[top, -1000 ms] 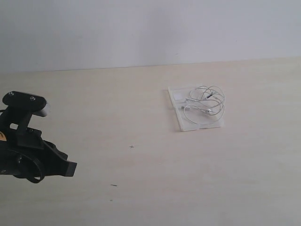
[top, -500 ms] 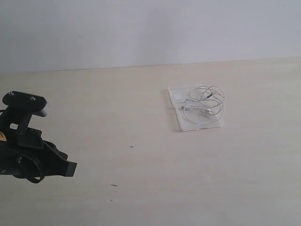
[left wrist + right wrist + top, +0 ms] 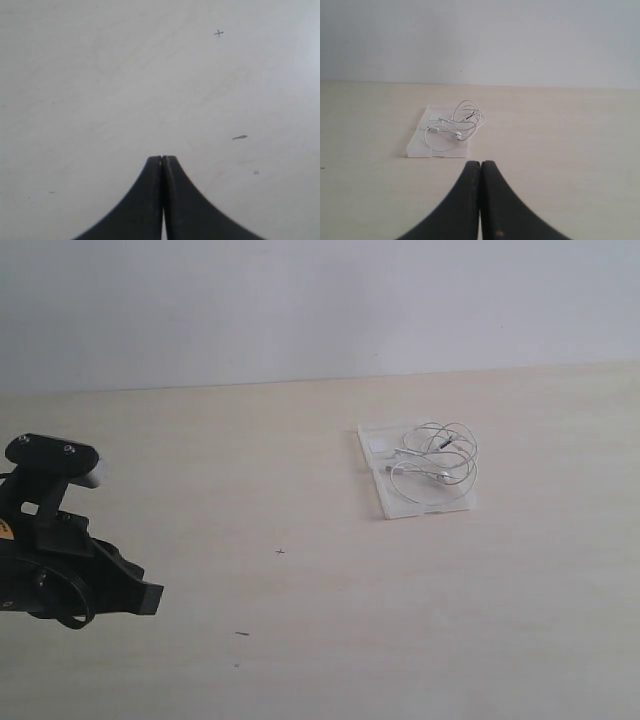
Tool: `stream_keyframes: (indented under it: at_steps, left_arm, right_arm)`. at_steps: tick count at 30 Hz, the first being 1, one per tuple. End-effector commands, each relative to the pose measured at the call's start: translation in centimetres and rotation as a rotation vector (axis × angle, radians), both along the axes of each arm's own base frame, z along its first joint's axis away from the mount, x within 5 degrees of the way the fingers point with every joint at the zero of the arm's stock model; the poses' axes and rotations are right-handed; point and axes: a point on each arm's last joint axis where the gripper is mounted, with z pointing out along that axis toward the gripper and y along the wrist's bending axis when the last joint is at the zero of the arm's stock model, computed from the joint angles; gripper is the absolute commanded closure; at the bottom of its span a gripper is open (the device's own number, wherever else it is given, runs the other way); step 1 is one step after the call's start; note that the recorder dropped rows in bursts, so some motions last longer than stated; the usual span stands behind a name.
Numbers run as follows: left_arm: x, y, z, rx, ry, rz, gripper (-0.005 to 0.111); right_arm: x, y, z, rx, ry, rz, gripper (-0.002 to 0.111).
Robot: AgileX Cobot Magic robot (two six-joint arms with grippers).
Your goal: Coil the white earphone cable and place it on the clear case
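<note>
The white earphone cable [image 3: 436, 456] lies in loose loops on the clear case [image 3: 384, 494], right of the table's middle. In the right wrist view the same cable [image 3: 455, 126] rests on the case [image 3: 416, 145], a short way ahead of my right gripper [image 3: 481, 163], which is shut on nothing. The right arm is out of the exterior view. My left arm [image 3: 60, 570] sits at the far left edge, well away from the case. My left gripper [image 3: 162, 158] is shut and empty over bare table.
The light wooden table [image 3: 300, 640] meets a plain pale wall [image 3: 300, 310] behind. Small dark marks dot the tabletop: a tiny cross [image 3: 280, 551] and a dash [image 3: 242, 633], both between the left arm and the case.
</note>
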Motion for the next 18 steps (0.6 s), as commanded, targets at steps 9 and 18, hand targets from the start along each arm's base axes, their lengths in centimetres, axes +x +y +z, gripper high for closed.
stream_keyframes:
  at_steps: [9,18]
  left_arm:
    - [-0.04,-0.09,0.09,-0.004,-0.005,0.002,0.107]
    - [-0.04,-0.09,0.09,-0.004,-0.005,0.002,0.107]
  right_arm:
    - [-0.03,0.05,-0.07,0.051,0.004,-0.003,0.108]
    - [-0.03,0.05,-0.07,0.051,0.004,-0.003,0.108]
